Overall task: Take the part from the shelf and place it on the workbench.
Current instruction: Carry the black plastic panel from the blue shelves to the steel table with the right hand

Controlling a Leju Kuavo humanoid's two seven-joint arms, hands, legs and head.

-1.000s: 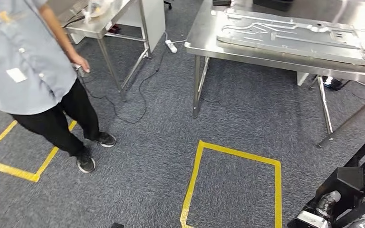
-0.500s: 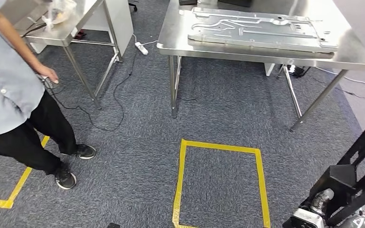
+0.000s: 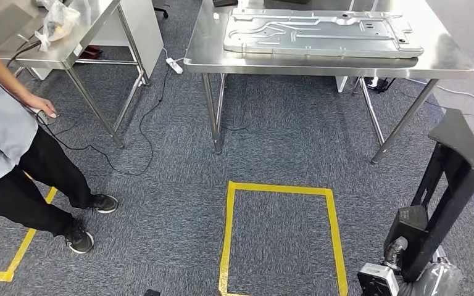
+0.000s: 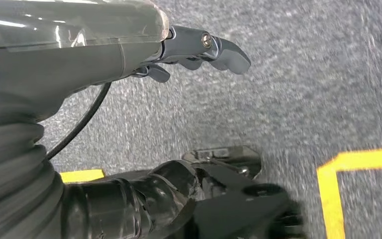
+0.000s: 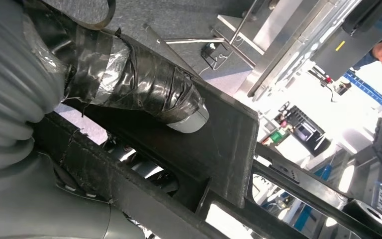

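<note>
We hold the black part (image 3: pixel 447 185) in our right hand (image 3: pixel 407 271) at the lower right of the head view: a black angled frame of flat bars that rises from the hand and leans over the grey carpet (image 3: pixel 284 142). In the right wrist view the tape-wrapped thumb (image 5: pixel 144 89) presses flat on a dark plate of the part (image 5: pixel 219 144), so the fingers are gripping it. Our left hand (image 4: pixel 129 50) hangs over the carpet in the left wrist view, its dark fingers (image 4: pixel 214 47) curled loosely forward with nothing in them; the hand is open.

Ahead of us stands the steel desk (image 3: pixel 444 58), well apart from the part, and a large pressed metal panel (image 3: pixel 321 31) lies flat along its top. A yellow tape rectangle (image 3: pixel 228 234) is marked on the carpet between us and the desk.

To the left stands a second steel desk (image 3: pixel 74 52) with a clear plastic bag (image 3: pixel 58 21) on it. A person (image 3: pixel 12 142) in a grey-blue shirt and black trousers stands at the left edge, one hand (image 3: pixel 42 106) hanging near that desk's legs. A white power strip (image 3: pixel 173 65) and black cables (image 3: pixel 129 154) lie on the carpet between the two desks.
</note>
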